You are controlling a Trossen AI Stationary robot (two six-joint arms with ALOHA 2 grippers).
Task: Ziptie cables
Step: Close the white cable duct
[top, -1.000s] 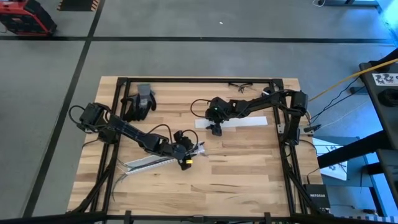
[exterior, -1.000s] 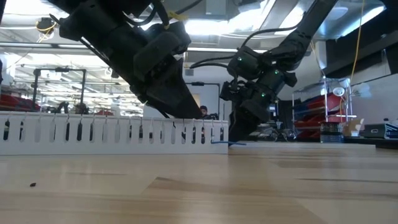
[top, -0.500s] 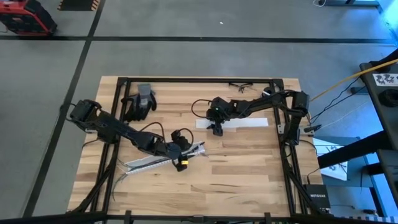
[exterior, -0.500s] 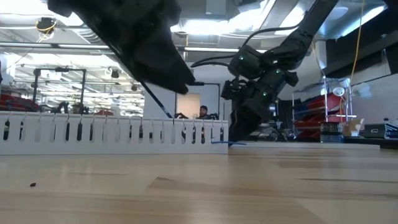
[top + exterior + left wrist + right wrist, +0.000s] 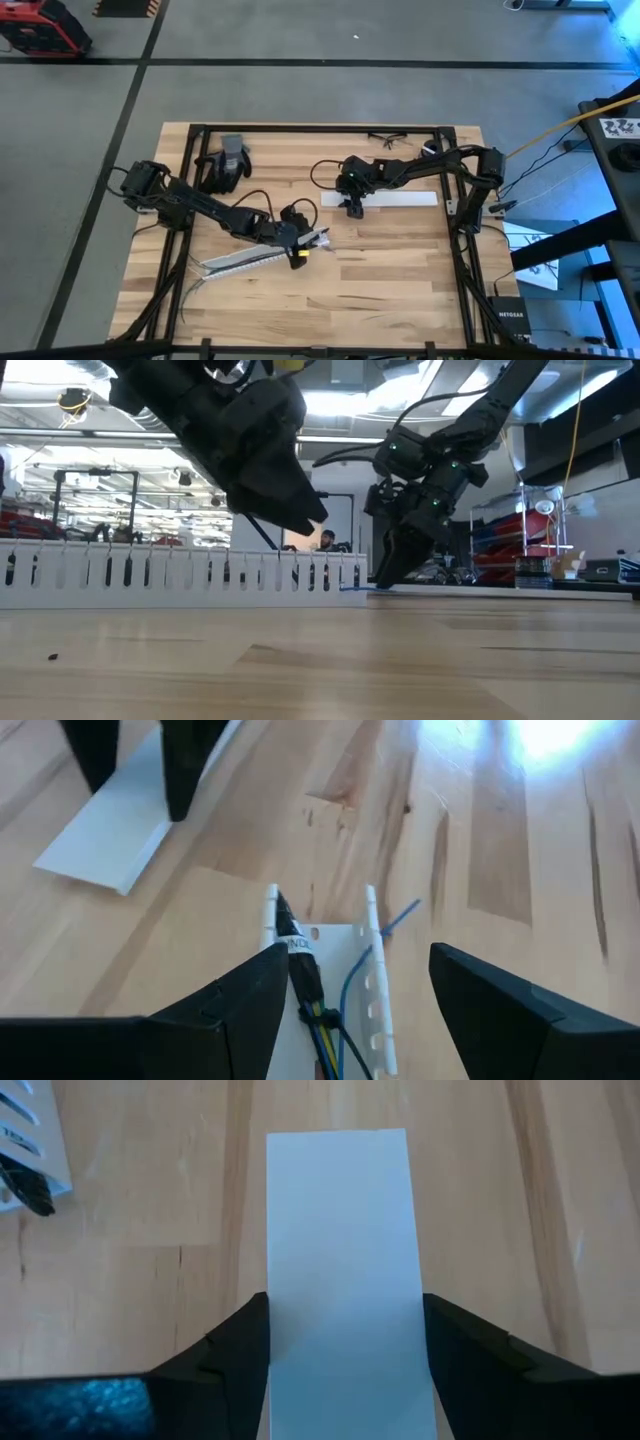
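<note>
Two end effectors are at work, and each carries its own risk. Your left end effector (image 5: pixel 299 252) hangs with its fingers spread wide and grasping nothing, straddling the near end of the long white slotted plastic channel (image 5: pixel 255 256); the thin dark cables (image 5: pixel 305 988), some black and one blue, lie inside that channel directly between and just ahead of its fingertips. If you close from here, I judge the fingers would likely pinch the channel's thin slotted walls along with the wires, and the light channel could tilt or skid across the wooden tabletop (image 5: pixel 390 280). The blue strand (image 5: pixel 396 918) pokes out through a slot on one side, so a grasp could miss it and leave the bundle incomplete. No zip tie is visible in either end effector, but a black one with a loose tail is already around the cables in the channel. Your right end effector (image 5: pixel 352 207) is also spread, its fingers standing to either side of the flat white plastic strip (image 5: pixel 338 1260) that runs straight ahead of it; in the wrist view the fingers hold the strip by its edges. Closing there on a thin flat piece lying on the tabletop may scrape the wood or push the strip away rather than lift it.
</note>
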